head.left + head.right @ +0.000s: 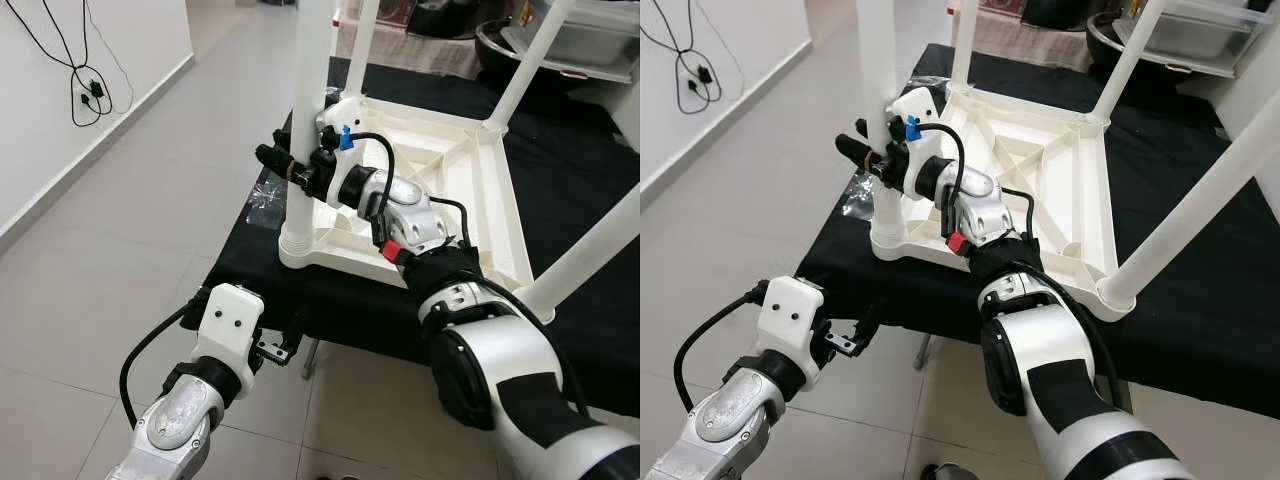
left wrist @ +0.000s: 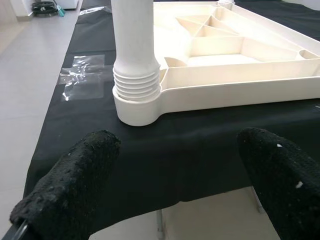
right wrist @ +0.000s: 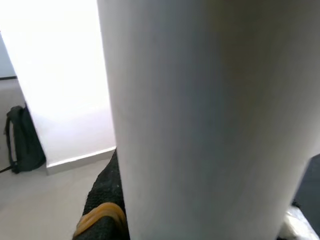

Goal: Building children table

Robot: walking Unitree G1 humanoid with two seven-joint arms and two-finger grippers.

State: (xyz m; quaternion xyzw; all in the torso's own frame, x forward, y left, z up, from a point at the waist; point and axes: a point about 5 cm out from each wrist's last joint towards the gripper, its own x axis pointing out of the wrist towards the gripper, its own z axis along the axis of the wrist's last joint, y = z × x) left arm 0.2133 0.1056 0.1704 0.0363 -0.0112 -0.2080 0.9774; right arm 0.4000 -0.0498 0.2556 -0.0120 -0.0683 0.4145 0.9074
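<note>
Left eye view shows a white plastic children's table (image 1: 440,180) lying upside down on a black-covered tabletop (image 1: 590,300), its legs pointing up. The near-left leg (image 1: 305,130) stands in its corner socket (image 1: 300,250) at the tabletop's front left corner. The right end effector (image 1: 290,165) reaches across the upturned frame and is clamped on this leg a little above the socket, one black finger (image 1: 272,155) showing past the leg's left side. In the right wrist view the leg (image 3: 210,120) stands right against the camera, with a black finger (image 3: 102,200) beside it.

The left end effector (image 1: 865,335) is just out past the tabletop's front edge, in front of the same corner and apart from it. In the left wrist view its two black fingers (image 2: 75,185) are spread wide, holding nothing, and the threaded foot of the leg (image 2: 136,87) sits in the socket beyond them. A crumpled clear plastic wrapper (image 1: 265,200) lies on the cloth just left of the socket.
</note>
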